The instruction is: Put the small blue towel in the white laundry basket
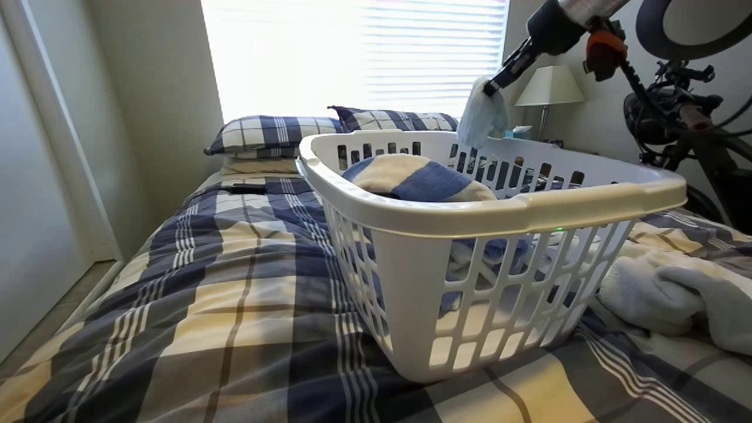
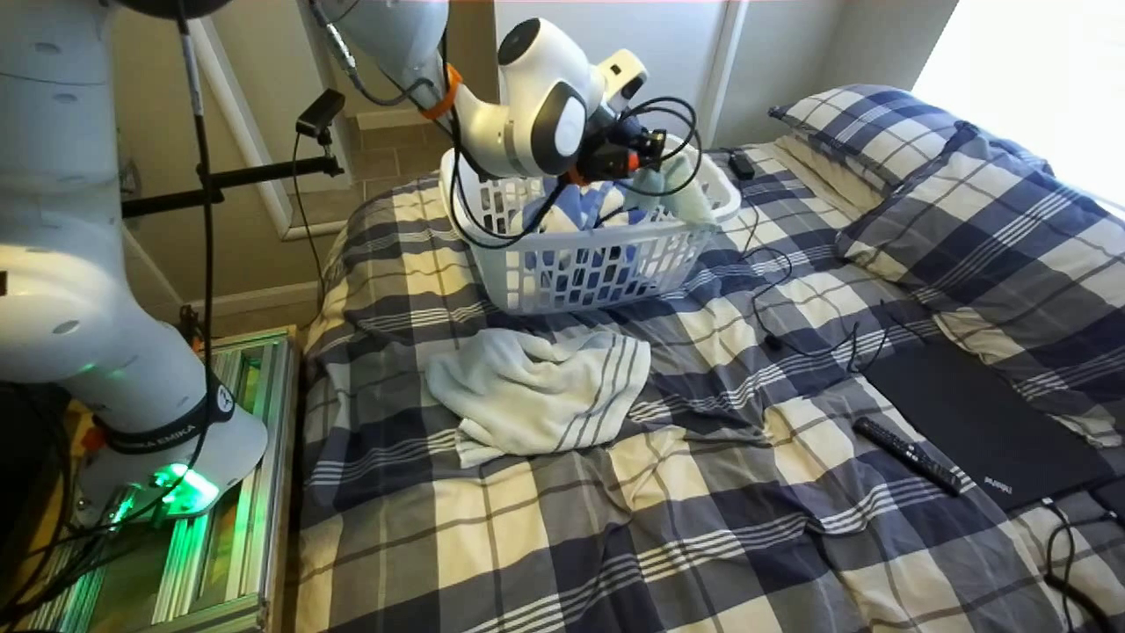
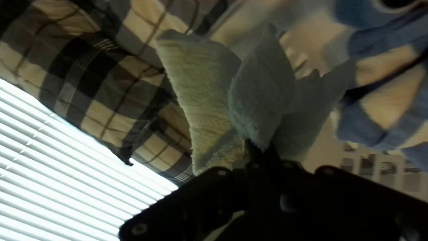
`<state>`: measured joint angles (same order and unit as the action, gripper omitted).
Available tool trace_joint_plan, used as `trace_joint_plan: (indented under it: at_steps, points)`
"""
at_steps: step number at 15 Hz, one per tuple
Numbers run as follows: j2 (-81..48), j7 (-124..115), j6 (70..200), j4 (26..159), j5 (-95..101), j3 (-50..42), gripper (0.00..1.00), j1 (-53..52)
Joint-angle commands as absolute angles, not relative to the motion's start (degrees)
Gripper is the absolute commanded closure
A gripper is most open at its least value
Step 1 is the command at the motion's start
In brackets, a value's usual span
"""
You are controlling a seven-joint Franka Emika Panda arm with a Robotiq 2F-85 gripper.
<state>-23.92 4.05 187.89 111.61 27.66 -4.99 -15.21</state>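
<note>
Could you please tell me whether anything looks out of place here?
Yes: a crumpled pale towel lies on the bed beside the white laundry basket, odd since striped cloth lies inside. The small blue towel, gripped by the end effector, also seems to overhang the rim in an exterior view.

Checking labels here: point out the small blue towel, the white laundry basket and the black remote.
Small blue towel (image 1: 479, 116): in an exterior view, middle of its hanging cloth.
White laundry basket (image 1: 470, 218): in an exterior view, its near rim.
Black remote (image 2: 908, 455): in an exterior view, middle of its top face.
</note>
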Motion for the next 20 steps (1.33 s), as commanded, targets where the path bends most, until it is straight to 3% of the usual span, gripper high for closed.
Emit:
trace_joint_plan:
  at_steps: [1,4,5,7,11,16,20]
  points:
    - [-21.65,7.39,184.77,119.55,28.32,10.77,0.99,-4.32]
    - [-24.21,14.14,178.24,121.35,23.89,24.25,0.99,5.11]
    - [-24.6,16.62,173.92,121.05,22.17,28.66,0.71,8.94]
    - [-24.46,19.87,167.94,120.15,19.82,33.92,0.65,14.43]
    - [-21.1,20.43,161.36,120.16,17.34,36.4,0.37,18.82]
    - [-19.12,32.53,141.88,118.96,-1.29,51.88,0.02,31.75]
    - [-12.87,34.32,130.8,117.75,-14.47,58.74,0.0,40.17]
